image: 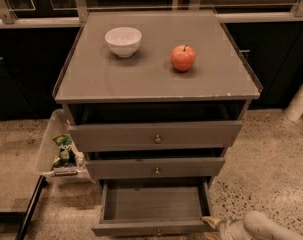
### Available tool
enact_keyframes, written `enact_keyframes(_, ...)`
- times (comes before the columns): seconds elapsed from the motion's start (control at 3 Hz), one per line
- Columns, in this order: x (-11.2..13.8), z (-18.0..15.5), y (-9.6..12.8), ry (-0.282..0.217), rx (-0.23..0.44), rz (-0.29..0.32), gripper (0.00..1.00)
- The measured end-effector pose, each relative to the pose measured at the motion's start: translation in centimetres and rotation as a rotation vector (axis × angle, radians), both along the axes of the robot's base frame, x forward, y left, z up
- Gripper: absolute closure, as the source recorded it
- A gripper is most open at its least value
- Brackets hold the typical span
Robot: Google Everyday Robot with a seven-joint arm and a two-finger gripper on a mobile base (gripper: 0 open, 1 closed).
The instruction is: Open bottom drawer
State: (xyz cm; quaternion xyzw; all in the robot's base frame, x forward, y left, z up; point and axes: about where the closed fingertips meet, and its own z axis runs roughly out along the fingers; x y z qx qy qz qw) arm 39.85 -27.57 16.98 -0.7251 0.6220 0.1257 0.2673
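The bottom drawer (151,228) of the grey cabinet stands pulled out at the bottom of the camera view; its inside is bare and its small round knob shows at the lower edge. My gripper (213,223) sits at the drawer's front right corner, low at the bottom right, with the pale arm (266,227) behind it. The mid drawer (156,167) and the top drawer (155,135) above are slightly ajar.
A white bowl (123,40) and a red apple (183,58) rest on the cabinet top (91,79). A clear bin (55,154) with a snack bag stands at the cabinet's left. A white post (300,99) stands at the right on speckled floor.
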Motion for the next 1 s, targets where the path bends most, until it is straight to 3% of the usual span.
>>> enact_keyframes(0.33, 0.00, 0.00, 0.00, 0.000, 0.000, 0.000, 0.85)
enact_keyframes(1.0, 0.00, 0.00, 0.01, 0.000, 0.000, 0.000, 0.39)
